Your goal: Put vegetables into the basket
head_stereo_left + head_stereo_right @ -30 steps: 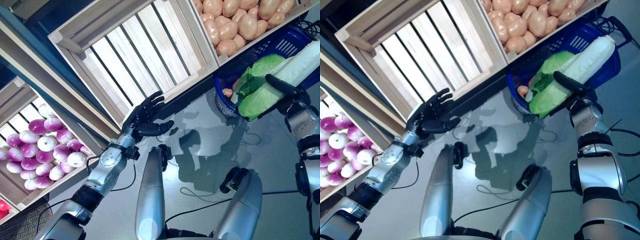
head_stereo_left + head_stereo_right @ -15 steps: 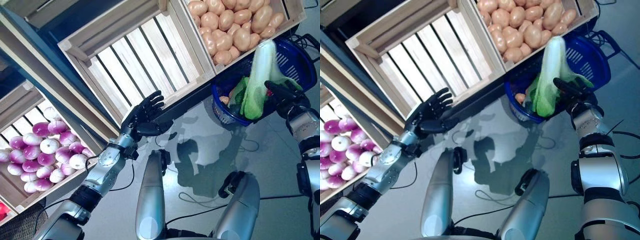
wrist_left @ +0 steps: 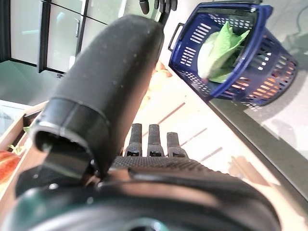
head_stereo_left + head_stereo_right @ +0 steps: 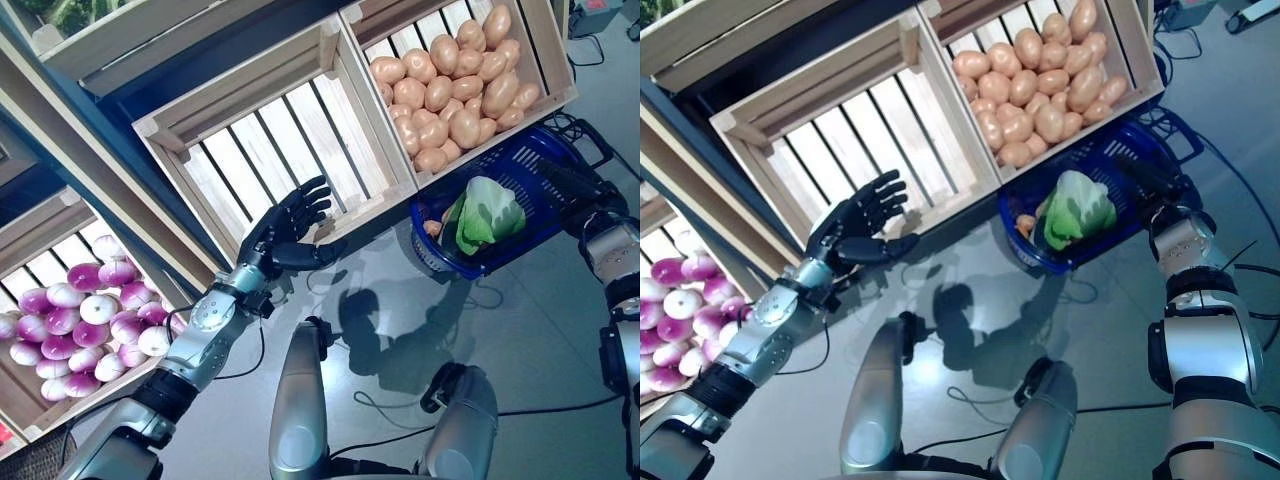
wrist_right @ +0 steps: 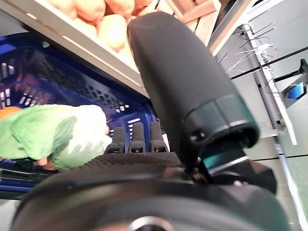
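A pale green cabbage [image 4: 485,212] lies inside the blue basket [image 4: 545,165] on the floor, leaves toward me, beside a small orange vegetable [image 4: 432,228]. My right hand [image 4: 578,186] hovers at the basket's far-right rim, open, fingers straight, holding nothing. In the right wrist view the cabbage [image 5: 53,134] rests just past the straight fingers [image 5: 132,137]. My left hand [image 4: 285,225] is open with spread fingers in front of the empty wooden crate [image 4: 270,150], well left of the basket.
A crate of potatoes [image 4: 450,90] sits directly behind the basket. A crate of purple-white turnips [image 4: 90,320] stands at the far left. Grey floor lies between crates and me.
The cabbage, held up over the basket by my right hand, has tipped down into the basket and been let go. The view has shifted; my left hand has risen a little.
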You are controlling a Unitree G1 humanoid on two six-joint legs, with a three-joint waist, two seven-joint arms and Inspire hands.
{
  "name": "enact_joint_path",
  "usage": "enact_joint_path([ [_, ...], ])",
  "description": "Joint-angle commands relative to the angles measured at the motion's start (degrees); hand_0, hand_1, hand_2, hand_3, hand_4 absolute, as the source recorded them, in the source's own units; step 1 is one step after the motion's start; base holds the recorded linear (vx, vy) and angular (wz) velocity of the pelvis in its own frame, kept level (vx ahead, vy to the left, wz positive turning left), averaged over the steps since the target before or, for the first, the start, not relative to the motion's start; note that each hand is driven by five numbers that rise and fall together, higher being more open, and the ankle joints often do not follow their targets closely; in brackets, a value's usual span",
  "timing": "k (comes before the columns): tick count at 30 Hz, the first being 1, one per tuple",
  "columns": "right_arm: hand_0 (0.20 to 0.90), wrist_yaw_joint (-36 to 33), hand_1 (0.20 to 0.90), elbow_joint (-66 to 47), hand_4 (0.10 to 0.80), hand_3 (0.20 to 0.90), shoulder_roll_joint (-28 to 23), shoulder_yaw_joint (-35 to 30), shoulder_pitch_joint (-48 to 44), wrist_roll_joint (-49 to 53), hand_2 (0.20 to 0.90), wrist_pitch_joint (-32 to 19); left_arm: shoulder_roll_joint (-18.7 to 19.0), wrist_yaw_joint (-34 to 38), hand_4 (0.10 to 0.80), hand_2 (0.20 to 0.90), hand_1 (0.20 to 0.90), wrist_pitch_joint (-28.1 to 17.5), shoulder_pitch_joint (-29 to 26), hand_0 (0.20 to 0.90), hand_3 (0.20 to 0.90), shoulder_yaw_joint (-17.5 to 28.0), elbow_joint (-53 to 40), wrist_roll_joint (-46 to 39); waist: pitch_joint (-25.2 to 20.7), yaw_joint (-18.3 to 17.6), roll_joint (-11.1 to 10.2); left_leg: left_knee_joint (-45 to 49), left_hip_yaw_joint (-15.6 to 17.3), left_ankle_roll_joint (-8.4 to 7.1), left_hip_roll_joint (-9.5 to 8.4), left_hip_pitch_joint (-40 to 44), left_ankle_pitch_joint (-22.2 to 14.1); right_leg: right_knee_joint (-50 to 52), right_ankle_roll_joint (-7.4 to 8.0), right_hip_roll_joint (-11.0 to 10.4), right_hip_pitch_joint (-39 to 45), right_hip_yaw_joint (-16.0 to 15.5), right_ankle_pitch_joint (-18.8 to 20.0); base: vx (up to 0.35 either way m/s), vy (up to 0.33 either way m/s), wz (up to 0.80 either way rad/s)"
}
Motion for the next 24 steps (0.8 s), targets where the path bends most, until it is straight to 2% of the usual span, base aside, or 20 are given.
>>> enact_joint_path([
  [1,0.900,3.8,0.900,-2.3,0.800,0.900,-1.8,-1.5,1.6,3.3,0.900,-2.5,1.6,-1.4,0.800,0.900,0.900,-4.8,-3.6,0.900,0.900,4.0,-3.9,0.2,-7.1,1.2,-1.8,-8.4,2.0,0.61,2.40,8.8,0.8,-6.2,-4.05,0.3,4.3,-0.4,8.0,0.026,-0.032,-0.14],
  [5,0.900,7.0,0.900,-2.8,0.800,0.900,0.5,-2.1,4.6,3.6,0.900,-3.4,1.2,-0.8,0.800,0.900,0.900,-4.4,-4.3,0.900,0.900,4.0,-2.1,1.8,-8.9,1.0,-2.5,-12.9,2.9,0.20,2.43,12.4,2.9,-11.8,-3.99,1.6,8.9,-1.5,9.9,0.019,-0.020,-0.06],
  [10,0.900,10.6,0.900,-6.9,0.800,0.900,5.7,-2.8,12.7,2.7,0.900,-4.8,-0.5,-2.1,0.800,0.900,0.900,-1.9,-2.8,0.900,0.900,5.2,1.1,4.5,-13.2,-0.1,-4.0,-23.1,5.6,-0.50,2.47,20.6,7.3,-23.9,-3.57,5.1,17.5,-3.1,13.2,0.110,-0.023,-0.11],
  [11,0.900,10.9,0.900,-9.3,0.800,0.900,8.4,-3.1,16.2,2.7,0.900,-5.8,-1.6,-2.8,0.800,0.900,0.900,-0.6,-1.3,0.900,0.900,5.8,1.8,5.4,-15.1,-0.5,-4.4,-27.0,6.6,-0.68,2.04,23.4,8.6,-28.7,-3.40,6.7,20.6,-3.4,14.2,0.165,-0.012,-0.14],
  [13,0.900,11.2,0.900,-11.2,0.800,0.900,10.6,-3.0,18.9,2.9,0.900,-6.6,-2.6,-3.1,0.800,0.900,0.900,-0.3,0.0,0.900,0.900,5.8,2.8,6.4,-16.5,-0.8,-4.6,-30.2,7.3,-0.85,1.71,25.6,9.7,-32.3,-3.19,7.9,22.9,-3.6,15.1,0.159,0.015,-0.09],
  [14,0.900,10.4,0.900,-13.3,0.800,0.900,13.5,-2.4,21.4,2.3,0.900,-7.7,-4.2,-2.7,0.800,0.900,0.900,-0.3,1.5,0.900,0.900,5.6,4.5,7.8,-18.1,-1.3,-4.7,-33.4,8.0,-1.00,1.20,27.9,10.9,-35.7,-2.96,9.3,25.1,-3.4,15.9,0.177,0.040,-0.19],
  [16,0.900,9.0,0.900,-16.2,0.800,0.900,16.8,-1.7,25.0,1.6,0.900,-8.9,-6.2,-2.3,0.800,0.900,0.900,-0.4,3.6,0.900,0.900,5.7,6.3,8.6,-20.2,-1.9,-4.7,-37.6,8.5,-0.94,0.61,30.1,12.6,-39.5,-2.68,10.5,26.9,-3.0,17.3,0.161,0.047,-0.22],
  [23,0.900,8.6,0.900,-25.6,0.800,0.900,26.1,0.1,38.3,1.5,0.900,-12.2,-12.2,-2.2,0.800,0.900,0.900,-2.7,11.4,0.900,0.900,6.1,12.0,12.2,-24.1,-3.1,-4.2,-49.8,10.3,-1.44,-0.49,36.8,16.7,-49.5,-1.59,12.1,32.0,-3.5,21.5,0.067,0.037,-0.07],
  [24,0.900,7.8,0.900,-27.5,0.800,0.900,28.8,1.5,41.2,0.2,0.900,-13.5,-13.9,-2.0,0.800,0.900,0.900,-4.3,12.9,0.900,0.900,5.8,14.6,12.7,-24.7,-3.6,-4.1,-50.9,10.4,-1.58,-0.61,37.3,16.9,-51.2,-1.49,12.5,32.7,-3.6,22.2,0.024,0.025,-0.04],
])
